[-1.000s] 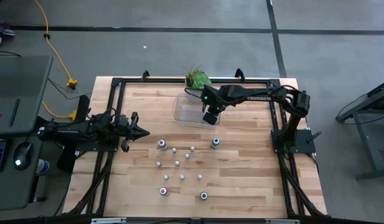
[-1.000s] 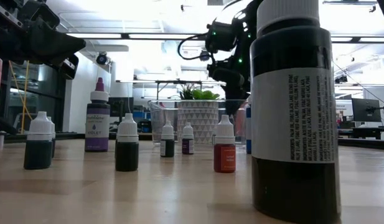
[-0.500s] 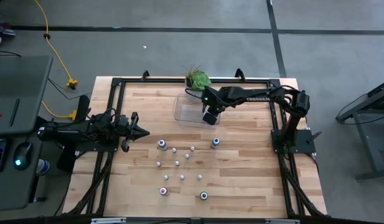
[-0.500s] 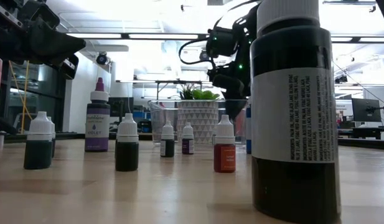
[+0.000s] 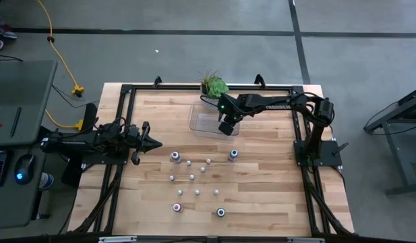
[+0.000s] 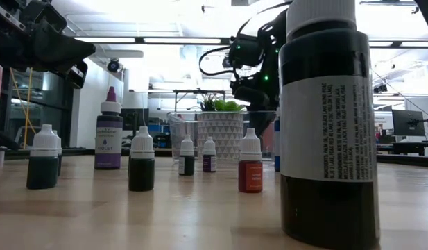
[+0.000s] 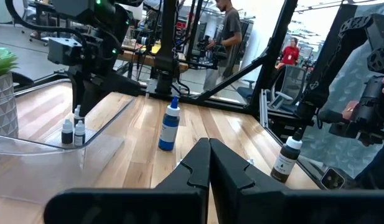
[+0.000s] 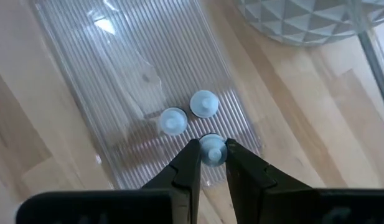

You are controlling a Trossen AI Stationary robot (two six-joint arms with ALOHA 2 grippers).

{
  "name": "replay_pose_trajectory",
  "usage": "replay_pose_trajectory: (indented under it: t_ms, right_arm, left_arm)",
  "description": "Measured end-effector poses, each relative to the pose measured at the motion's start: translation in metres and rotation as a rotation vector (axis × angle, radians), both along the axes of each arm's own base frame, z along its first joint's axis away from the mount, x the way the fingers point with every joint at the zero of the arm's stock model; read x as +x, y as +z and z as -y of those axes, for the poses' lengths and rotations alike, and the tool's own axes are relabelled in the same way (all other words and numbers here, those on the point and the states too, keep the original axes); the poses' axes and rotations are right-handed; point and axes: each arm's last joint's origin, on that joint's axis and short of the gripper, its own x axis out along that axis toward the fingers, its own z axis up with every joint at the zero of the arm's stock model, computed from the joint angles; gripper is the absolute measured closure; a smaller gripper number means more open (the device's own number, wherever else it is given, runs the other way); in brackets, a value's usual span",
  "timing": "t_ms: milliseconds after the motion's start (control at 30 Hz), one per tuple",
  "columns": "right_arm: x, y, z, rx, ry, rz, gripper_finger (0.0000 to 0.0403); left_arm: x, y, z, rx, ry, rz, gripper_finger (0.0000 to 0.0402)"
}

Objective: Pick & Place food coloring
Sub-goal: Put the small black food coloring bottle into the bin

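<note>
**Bottle gripped over the tray**

A small white-capped food coloring bottle (image 8: 211, 151) is clasped between the right gripper (image 8: 210, 157) fingers, over the clear tray (image 8: 117, 74), beside two bottles already inside. Remaining bottles (image 5: 194, 177) are scattered mid-table. The left gripper (image 5: 154, 142) is parked clenched at the left edge.

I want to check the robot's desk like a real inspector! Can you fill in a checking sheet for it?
Surface: pale wooden plank table in a black frame.
Job's things: small white-capped food colouring bottles standing loose mid-table; two already in the clear ribbed plastic tray.
Clutter: green plant in a white patterned pot beside the tray.
Grippers: right gripper over the tray, fingers around a white-capped bottle; left gripper waiting shut at the table's left edge.
Cables: yellow cable on the floor.
Surroundings: desk with keyboard and mouse; people in the room behind.
</note>
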Motion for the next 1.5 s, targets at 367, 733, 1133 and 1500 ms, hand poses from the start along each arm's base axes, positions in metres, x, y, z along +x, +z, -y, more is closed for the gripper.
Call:
replay_pose_trajectory:
  t_ms: [367, 733, 1133, 1500]
  right_arm:
    - [0.000, 0.000, 0.000, -0.004, -0.007, 0.002, 0.0347]
    - [0.000, 0.000, -0.001, 0.018, -0.017, 0.006, 0.0290]
    - [-0.006, 0.015, -0.003, -0.011, -0.018, 0.019, 0.0279]
    - [-0.024, 0.072, -0.026, -0.102, 0.114, 0.147, 0.0279]
  left_arm:
    - [0.000, 0.000, 0.000, 0.000, 0.000, 0.000, 0.0401]
    - [0.000, 0.000, 0.000, 0.000, 0.000, 0.000, 0.0401]
    - [0.000, 0.000, 0.000, 0.000, 0.000, 0.000, 0.0401]
    - [0.000, 0.000, 0.000, 0.000, 0.000, 0.000, 0.0401]
